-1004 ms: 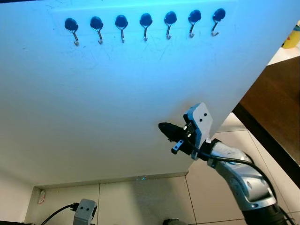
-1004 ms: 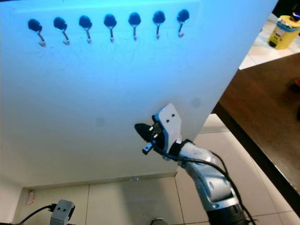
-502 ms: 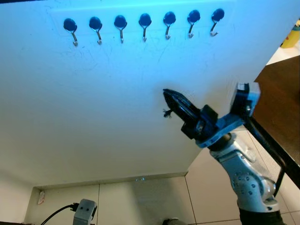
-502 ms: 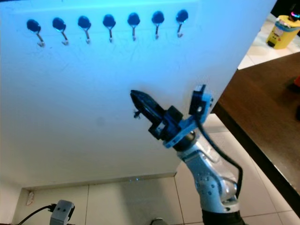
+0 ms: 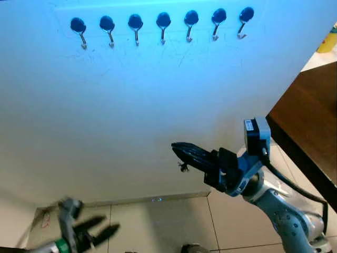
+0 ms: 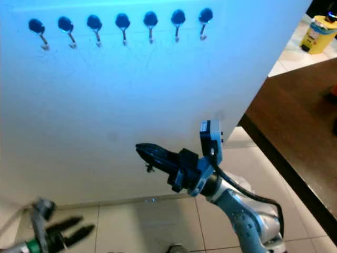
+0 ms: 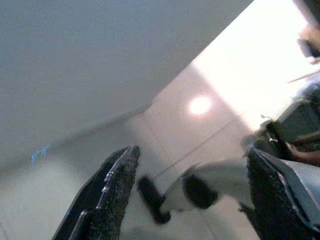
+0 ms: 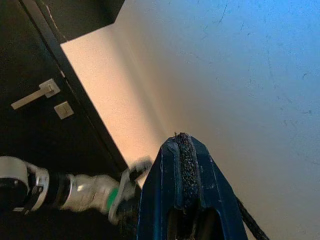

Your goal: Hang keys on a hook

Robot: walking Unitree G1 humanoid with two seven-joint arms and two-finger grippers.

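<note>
A white wall [image 5: 131, 116] rises behind and above the right gripper [image 5: 181, 149], lit blue toward its top. Below the gripper lies a pale tiled floor [image 5: 168, 226], and off to the arm's outer side runs a dark brown counter [image 5: 308, 126] with a yellow container [image 6: 318, 34] at its far end. The silver right arm [image 5: 284, 211] reaches up and inward, its black fingers pressed together and pointing at the wall. A small set of keys [image 5: 184, 167] dangles just under those closed tips, pinched between them. High above the gripper, well apart from the keys, a row of seven hooks [image 5: 163, 23] with dark round bases crosses the wall; none carries anything. Low and far to the other side, the left gripper [image 5: 97, 232] hovers blurred over the floor, its fingers spread with nothing between them.
</note>
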